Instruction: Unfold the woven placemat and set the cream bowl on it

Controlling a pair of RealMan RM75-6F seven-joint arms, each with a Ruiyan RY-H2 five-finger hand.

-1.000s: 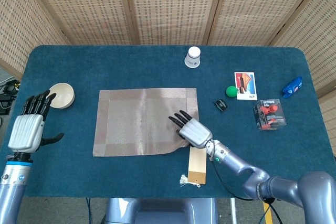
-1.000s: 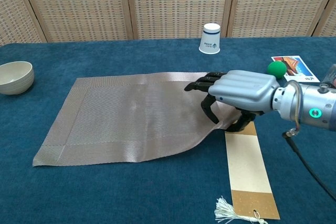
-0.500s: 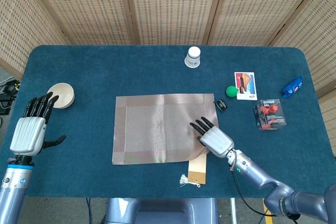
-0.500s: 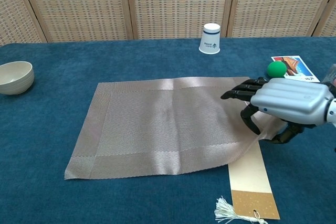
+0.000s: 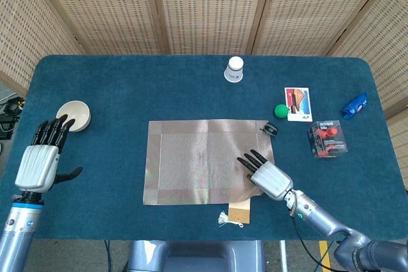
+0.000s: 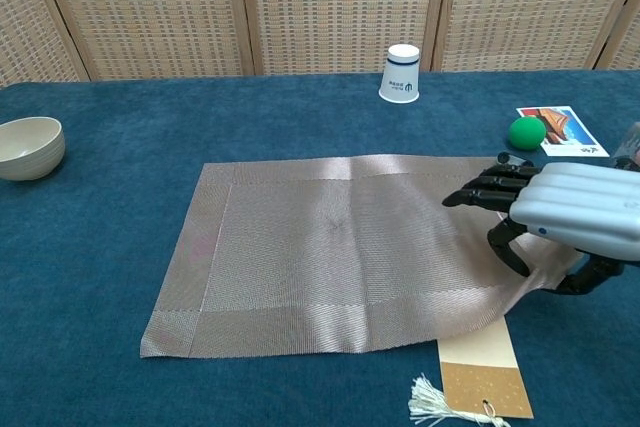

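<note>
The woven placemat (image 5: pixel 204 160) (image 6: pixel 330 252) lies spread open at the table's middle. Its right near corner is lifted a little off the cloth. My right hand (image 5: pixel 271 178) (image 6: pixel 575 212) grips that corner, fingers on top and thumb underneath. The cream bowl (image 5: pixel 74 115) (image 6: pixel 28 146) stands upright on the blue cloth at the far left, well apart from the mat. My left hand (image 5: pixel 41 157) hovers just in front of the bowl with its fingers straight and apart, holding nothing; only the head view shows it.
A white paper cup (image 5: pixel 234 69) (image 6: pixel 402 73) stands behind the mat. A green ball (image 5: pixel 280 111), a picture card (image 5: pixel 298 104), a small black object (image 5: pixel 270 129), a red-and-black box (image 5: pixel 327 138) and a blue packet (image 5: pixel 355 104) lie at the right. A tasselled bookmark (image 5: pixel 238 211) (image 6: pixel 478 367) pokes out under the mat's near right corner.
My right hand has dragged the placemat to the right, and the mat now reaches the small black object. The left hand has shifted slightly nearer; the bowl has stayed put.
</note>
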